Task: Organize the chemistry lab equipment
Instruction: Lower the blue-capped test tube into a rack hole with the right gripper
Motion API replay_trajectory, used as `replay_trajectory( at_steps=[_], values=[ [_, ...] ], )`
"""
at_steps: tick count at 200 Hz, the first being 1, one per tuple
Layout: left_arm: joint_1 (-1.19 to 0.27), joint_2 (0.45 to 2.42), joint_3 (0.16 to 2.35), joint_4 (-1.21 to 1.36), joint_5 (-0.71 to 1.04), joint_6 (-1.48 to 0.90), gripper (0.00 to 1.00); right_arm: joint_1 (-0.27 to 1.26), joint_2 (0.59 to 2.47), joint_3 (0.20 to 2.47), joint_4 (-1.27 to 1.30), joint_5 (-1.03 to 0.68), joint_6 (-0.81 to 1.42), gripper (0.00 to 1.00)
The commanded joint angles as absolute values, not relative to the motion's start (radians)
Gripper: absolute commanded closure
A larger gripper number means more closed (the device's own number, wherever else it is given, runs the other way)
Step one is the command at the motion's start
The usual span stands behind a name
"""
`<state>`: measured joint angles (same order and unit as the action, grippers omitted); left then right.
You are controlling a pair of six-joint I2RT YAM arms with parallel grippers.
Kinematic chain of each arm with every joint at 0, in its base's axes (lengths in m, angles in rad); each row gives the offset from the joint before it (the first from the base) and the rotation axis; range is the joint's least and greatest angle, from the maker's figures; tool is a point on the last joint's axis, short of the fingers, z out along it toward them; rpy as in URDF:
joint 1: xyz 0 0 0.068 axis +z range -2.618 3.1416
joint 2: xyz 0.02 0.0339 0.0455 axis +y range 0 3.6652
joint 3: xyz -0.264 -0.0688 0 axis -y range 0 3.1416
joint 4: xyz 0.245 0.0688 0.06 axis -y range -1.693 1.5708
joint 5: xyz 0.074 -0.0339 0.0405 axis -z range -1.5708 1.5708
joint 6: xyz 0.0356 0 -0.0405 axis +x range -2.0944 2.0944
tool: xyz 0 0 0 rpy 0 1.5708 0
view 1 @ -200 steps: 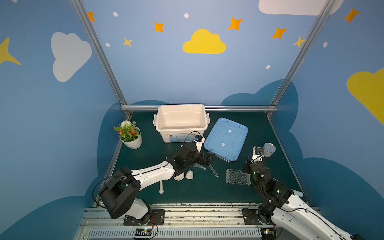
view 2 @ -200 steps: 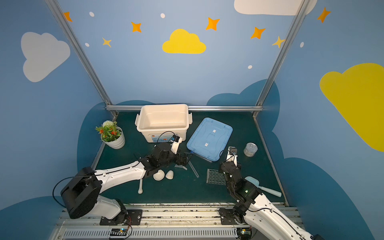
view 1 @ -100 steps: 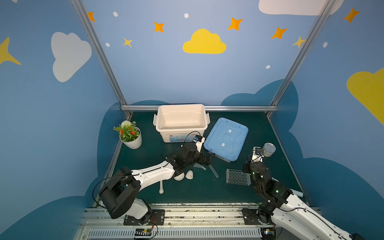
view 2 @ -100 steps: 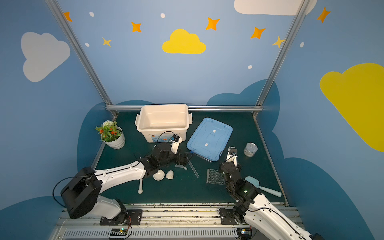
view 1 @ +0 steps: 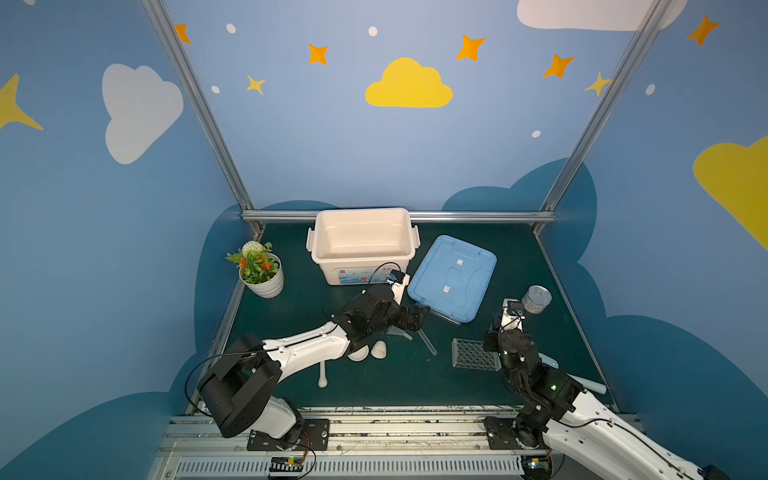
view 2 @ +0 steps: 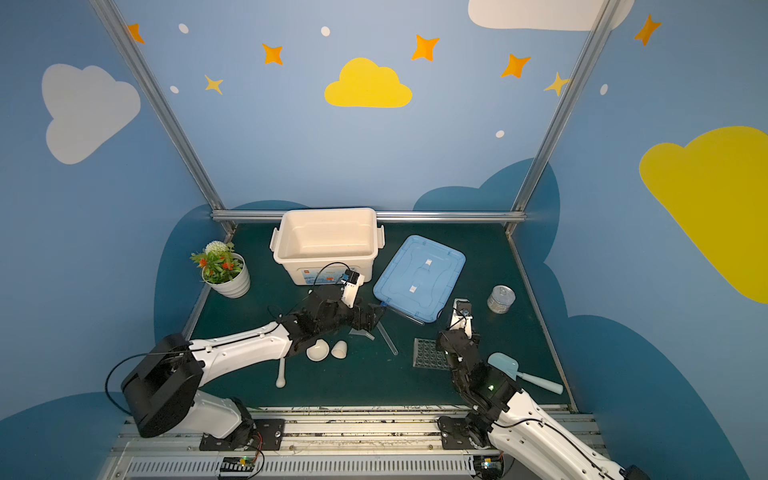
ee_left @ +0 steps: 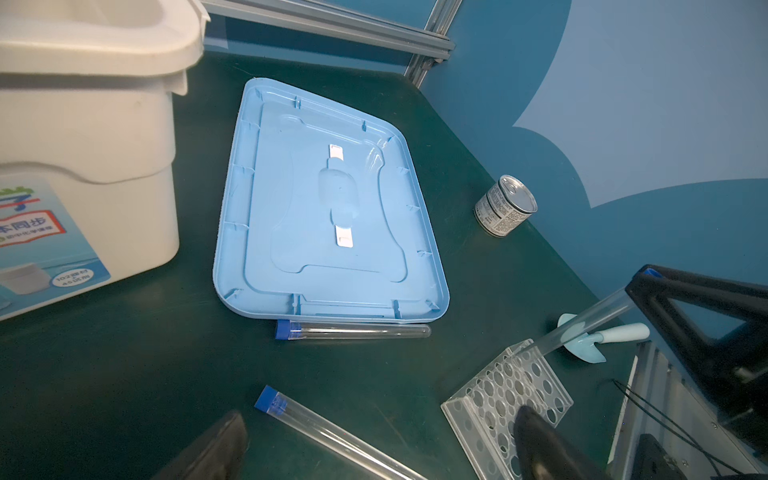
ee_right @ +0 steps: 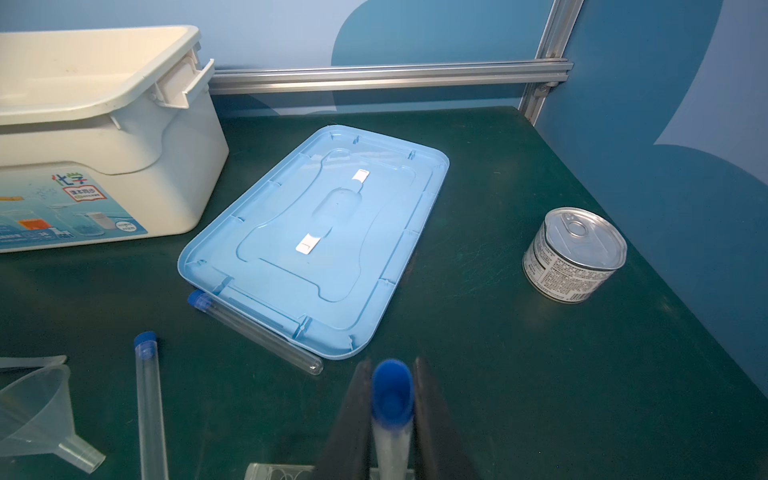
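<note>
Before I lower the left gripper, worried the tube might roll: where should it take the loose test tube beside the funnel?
Grip the loose test tube on its clear barrel near the blue cap, from straight above, jaws across its width. It lies flat on the mat, free to roll, with bare mat on both sides, and the open left gripper hangs over it.

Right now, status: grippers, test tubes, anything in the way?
Left gripper open over loose tube. Right gripper shut on held tube, tip at rack. Third tube against blue lid; nothing blocking the rack.
</note>
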<state>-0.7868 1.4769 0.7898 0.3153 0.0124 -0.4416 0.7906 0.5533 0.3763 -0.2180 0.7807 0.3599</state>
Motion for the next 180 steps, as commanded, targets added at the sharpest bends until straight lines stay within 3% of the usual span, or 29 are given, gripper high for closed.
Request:
replay_trajectory(
  at_steps=[1, 180],
  values=[
    [-0.792, 1.471, 0.785, 0.340, 0.029, -0.445, 0.00, 0.804, 0.533, 0.392, -0.282, 0.796, 0.385, 0.95],
    [-0.822, 1.468, 0.776, 0.323, 0.066, -0.464, 0.00, 0.813, 0.507, 0.390, -0.370, 0.727, 0.407, 0.90]
  ],
)
